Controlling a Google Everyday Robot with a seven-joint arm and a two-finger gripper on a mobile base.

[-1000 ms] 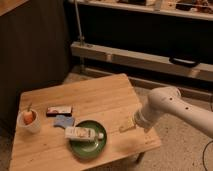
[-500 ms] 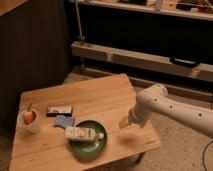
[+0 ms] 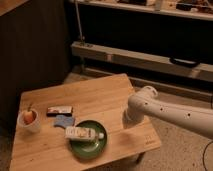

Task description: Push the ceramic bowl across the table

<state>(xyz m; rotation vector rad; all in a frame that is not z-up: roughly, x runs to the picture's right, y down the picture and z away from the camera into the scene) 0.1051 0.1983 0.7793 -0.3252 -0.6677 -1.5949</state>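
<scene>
Your hand (image 3: 128, 121) sits low over the right part of the surface (image 3: 97, 95). It is at the end of the white arm (image 3: 170, 112), which reaches in from the right edge of the view and bends down at a rounded joint. You cannot tell from here whether the hand is open or closed, since the arm's own bulk covers most of it. The ceramic bowl (image 3: 92, 149) lies on the surface near its front edge, a little left of the middle and to the left of the hand. A strip of bare wood shows between the two, so the hand is near the bowl but not touching it. A white bottle (image 3: 80, 133) with a printed label lies on its side across the bowl's upper half, its cap end pointing right toward the hand. Just beyond the bowl's back-left rim you have a small blue item (image 3: 63, 120), touching or almost touching the bottle's left end; you cannot tell which. Behind that lies a dark, flat snack bar (image 3: 60, 110). Near the left edge of the surface stands a white cup (image 3: 29, 125) with a carrot (image 3: 29, 116) upright in it, well apart from the bowl. Behind the surface a long pale rail (image 3: 150, 60) runs against dark shelving.
</scene>
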